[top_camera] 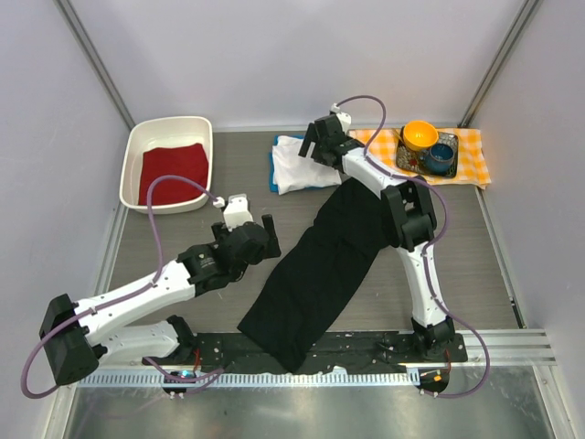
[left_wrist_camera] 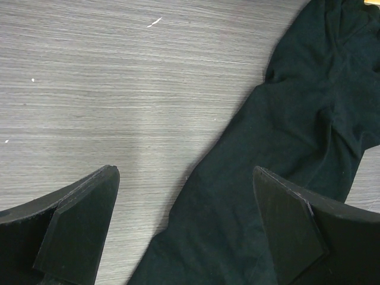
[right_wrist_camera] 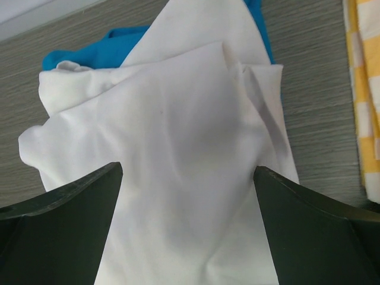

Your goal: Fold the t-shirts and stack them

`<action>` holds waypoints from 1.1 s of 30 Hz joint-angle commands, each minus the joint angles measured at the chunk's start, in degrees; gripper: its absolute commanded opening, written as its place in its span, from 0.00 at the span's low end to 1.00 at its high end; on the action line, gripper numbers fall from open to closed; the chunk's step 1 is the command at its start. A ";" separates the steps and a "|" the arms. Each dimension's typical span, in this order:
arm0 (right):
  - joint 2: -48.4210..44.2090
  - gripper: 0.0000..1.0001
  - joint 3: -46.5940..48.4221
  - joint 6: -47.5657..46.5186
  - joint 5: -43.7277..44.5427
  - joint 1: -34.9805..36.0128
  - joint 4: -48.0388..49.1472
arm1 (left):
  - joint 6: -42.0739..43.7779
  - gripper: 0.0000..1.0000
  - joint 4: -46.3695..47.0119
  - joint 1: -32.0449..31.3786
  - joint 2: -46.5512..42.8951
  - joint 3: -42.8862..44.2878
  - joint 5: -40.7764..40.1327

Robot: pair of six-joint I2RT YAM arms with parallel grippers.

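Over white t-shirt [right_wrist_camera: 178, 119], right arm [top_camera: 366, 174] outstretched, pincer [right_wrist_camera: 187, 172] agape

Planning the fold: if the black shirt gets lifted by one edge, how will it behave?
The black shirt likely droops limply; it lies flat and creased. Being long, its far end would probably drag along the table.

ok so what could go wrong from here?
The right tool is open over the white shirt, which lies on the blue shirt; a pinch may catch both.
The black shirt has its near end over the table edge; pulling it may snag or drop it.
The left tool is open, half over bare table; it may miss the cloth.
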 commanded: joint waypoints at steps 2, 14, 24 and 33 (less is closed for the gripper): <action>3.21 1.00 1.63 2.87 -4.81 2.01 -2.23 | 1.92 1.00 4.98 2.46 0.95 -0.60 2.94; 18.94 1.00 19.64 6.99 -6.48 7.81 -8.92 | 2.36 1.00 4.19 6.77 -3.62 -4.20 4.87; 31.08 1.00 32.40 16.14 -23.16 11.41 8.80 | 2.98 1.00 3.49 9.76 -4.68 -5.26 6.37; 10.99 1.00 14.50 4.03 -19.76 11.77 23.68 | 2.80 1.00 3.93 10.11 -4.50 -5.35 6.89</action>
